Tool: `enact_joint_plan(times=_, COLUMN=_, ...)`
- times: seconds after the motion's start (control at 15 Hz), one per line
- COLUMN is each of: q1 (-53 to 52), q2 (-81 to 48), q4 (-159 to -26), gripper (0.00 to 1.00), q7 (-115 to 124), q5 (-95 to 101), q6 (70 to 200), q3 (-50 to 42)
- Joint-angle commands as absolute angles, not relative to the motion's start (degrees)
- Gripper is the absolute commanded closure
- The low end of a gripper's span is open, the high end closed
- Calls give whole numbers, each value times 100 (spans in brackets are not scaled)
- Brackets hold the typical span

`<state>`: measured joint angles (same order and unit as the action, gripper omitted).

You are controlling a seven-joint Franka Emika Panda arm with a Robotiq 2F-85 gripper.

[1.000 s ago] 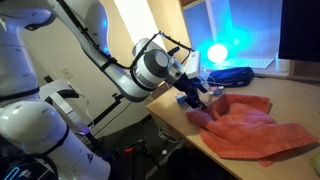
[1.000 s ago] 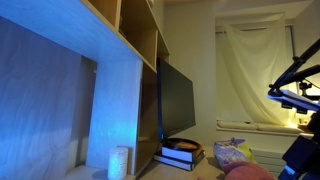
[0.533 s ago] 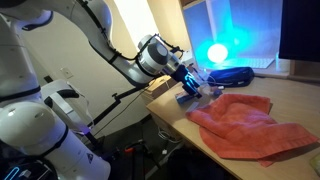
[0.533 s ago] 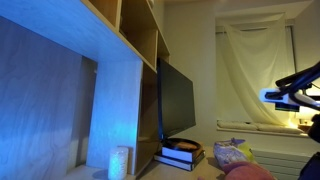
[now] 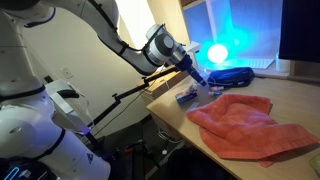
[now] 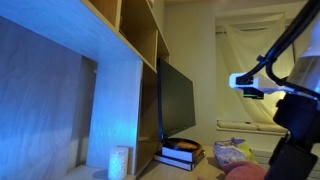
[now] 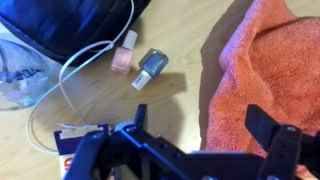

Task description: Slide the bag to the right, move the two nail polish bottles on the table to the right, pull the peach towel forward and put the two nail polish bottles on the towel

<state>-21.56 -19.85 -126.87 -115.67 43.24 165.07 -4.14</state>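
Hand [image 7: 198, 135]: wide open, empty, above the bench [image 7: 185, 95].
Bottles: pink bottle [image 7: 123, 52] and grey bottle [image 7: 150, 66] lying side by side, 11 o'clock of hand.
Towel [image 7: 265, 60]: rumpled, 1 o'clock.
Bag [image 7: 14, 72]: 10 o'clock, view's edge.

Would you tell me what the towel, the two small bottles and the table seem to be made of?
Towel: terry-like cloth, matte, fuzzy surface. Pink bottle and grey-blue bottle: probably glass, smooth and slightly shiny. Table: pale wood or laminate, smooth.
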Motion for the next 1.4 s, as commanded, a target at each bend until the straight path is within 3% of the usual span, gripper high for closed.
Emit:
enact_joint_plan(times=0.0, q1=-1325, q2=-2238, q4=-12306, gripper=0, q7=-12336, q5=3906, q6=16302, q3=452)
enact_joint_plan(times=0.07, q1=-1778, q2=-2115, q4=-12525, gripper=0, q7=-12057, q5=4015, q6=16495, q3=-21)
enact_joint_plan(times=0.13, q1=-1372, q2=-2168, q4=-12452, gripper=0, q7=-12068, q5=4123, q6=16435, q3=379)
enact_joint_plan(times=0.67, q1=-1050, q2=-2555, q4=-12184, gripper=0, q7=-12389, q5=3889, q6=16588, q3=768)
enact_joint_plan(times=1.33, q1=-1265, q2=-3505, q4=-11044, gripper=0, q7=-11738, q5=3827, q6=16544, q3=795)
